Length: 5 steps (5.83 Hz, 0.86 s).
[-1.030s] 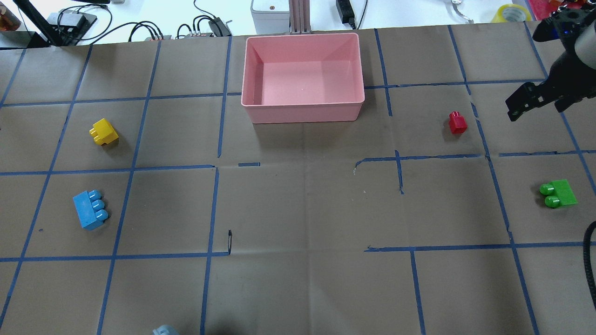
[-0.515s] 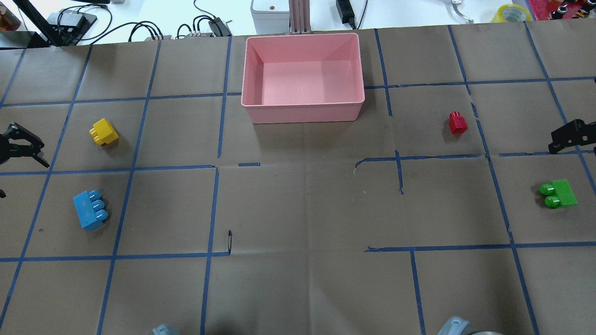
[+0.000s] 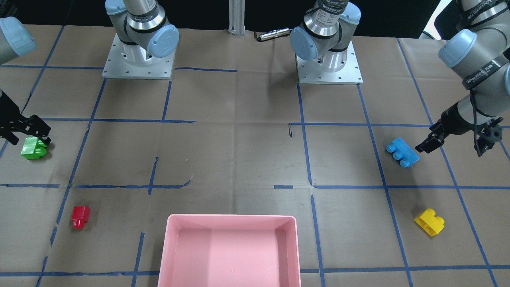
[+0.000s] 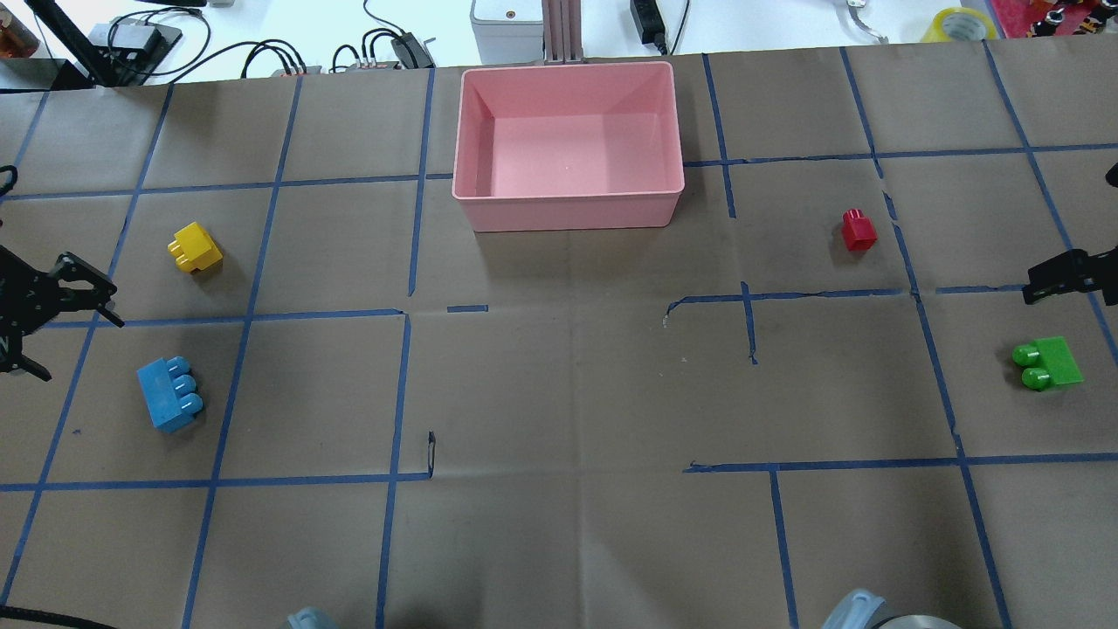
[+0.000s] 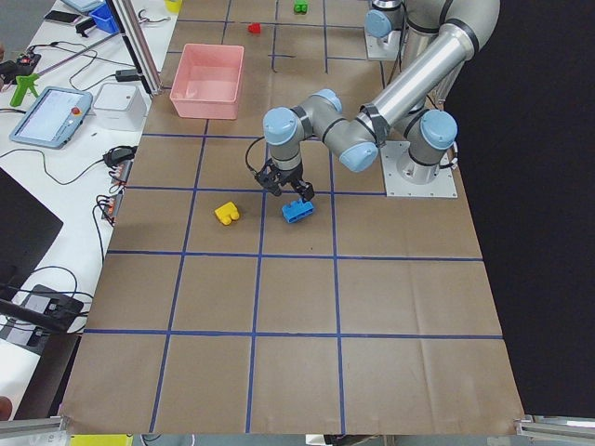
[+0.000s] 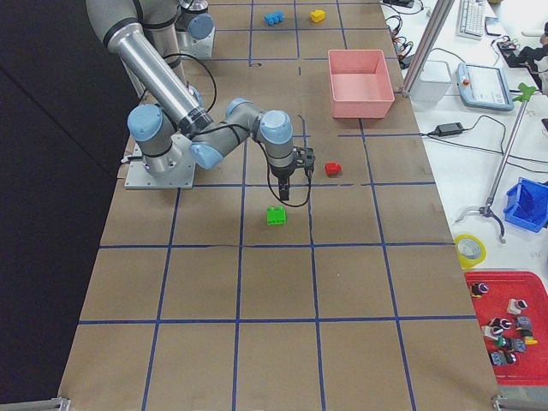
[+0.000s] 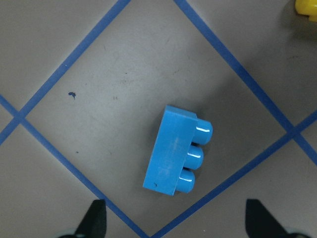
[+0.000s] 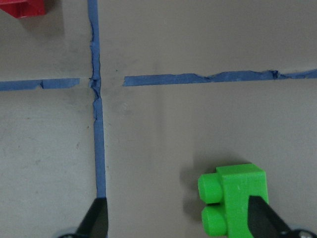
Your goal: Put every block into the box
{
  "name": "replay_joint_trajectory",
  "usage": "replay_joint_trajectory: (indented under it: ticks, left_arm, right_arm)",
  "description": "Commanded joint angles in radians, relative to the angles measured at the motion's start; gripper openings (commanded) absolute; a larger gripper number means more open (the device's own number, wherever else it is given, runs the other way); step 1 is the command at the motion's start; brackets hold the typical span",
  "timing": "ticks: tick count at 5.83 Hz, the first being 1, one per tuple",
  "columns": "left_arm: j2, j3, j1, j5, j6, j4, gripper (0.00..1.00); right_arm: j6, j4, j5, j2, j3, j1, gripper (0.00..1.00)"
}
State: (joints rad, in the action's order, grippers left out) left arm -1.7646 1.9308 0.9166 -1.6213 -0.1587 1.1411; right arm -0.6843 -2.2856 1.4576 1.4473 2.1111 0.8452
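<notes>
Brown paper tabletop (image 4: pixel 576 393) with a blue tape grid (image 4: pixel 262 313) all over. Far edge, about mid-table: pink box (image 4: pixel 568 212), open side up. Over on the robot's left side, blue block (image 4: pixel 169 394) and yellow block (image 4: pixel 195 248), well apart from the box – yellow farther out from the robot, blue nearer and tipped on its side, three studs aimed toward mid-table. On the right side, red block (image 4: pixel 858 231) and green block (image 4: pixel 1048 363); red closer to the box but well clear of it, green well in from the table's right end, also on its side, two studs aimed inward. All four out on the paper, none touching the box.

Now, left gripper (image 7: pixel 177 223) hanging by the blue block, jaws spread wide, pinching nothing. From its wrist cam, block lying just ahead of the jaws and roughly centred between them. And right gripper (image 8: pixel 179 220) same deal — spread wide, nothing held. Green block low in that wrist cam, off-centre, overlapping one jaw; can't tell if touching. From the right side cam, looks raised over the paper near the green block, not down around it.

Further out: arm bases (image 3: pixel 137 20) on metal plates (image 3: pixel 115 71) at the robot's edge, cables (image 4: pixel 279 57) and a yellow tape roll (image 4: pixel 959 24) on the white bench (image 4: pixel 288 17) past the far edge.
</notes>
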Motion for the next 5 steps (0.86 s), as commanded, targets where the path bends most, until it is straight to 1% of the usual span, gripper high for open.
replay_joint_trajectory:
  ticks: [1,2,3,5]
  left_arm:
    - [-0.065,0.034,0.007,0.001,0.005,-0.079,0.98]
    - [-0.072,0.080,0.007,0.003,0.007,-0.157,0.99]
    - [-0.084,0.103,0.005,0.003,0.011,-0.193,0.98]
    - [-0.114,0.149,0.004,0.003,0.027,-0.292,0.99]
  right_arm:
    - [-0.003,-0.040,0.001,-0.059,0.012,-0.030,1.00]
    - [-0.004,-0.069,0.004,-0.070,0.007,-0.032,1.00]
    - [-0.009,-0.128,0.007,-0.083,0.012,-0.037,1.00]
    - [-0.072,-0.140,0.023,-0.128,0.012,-0.084,0.99]
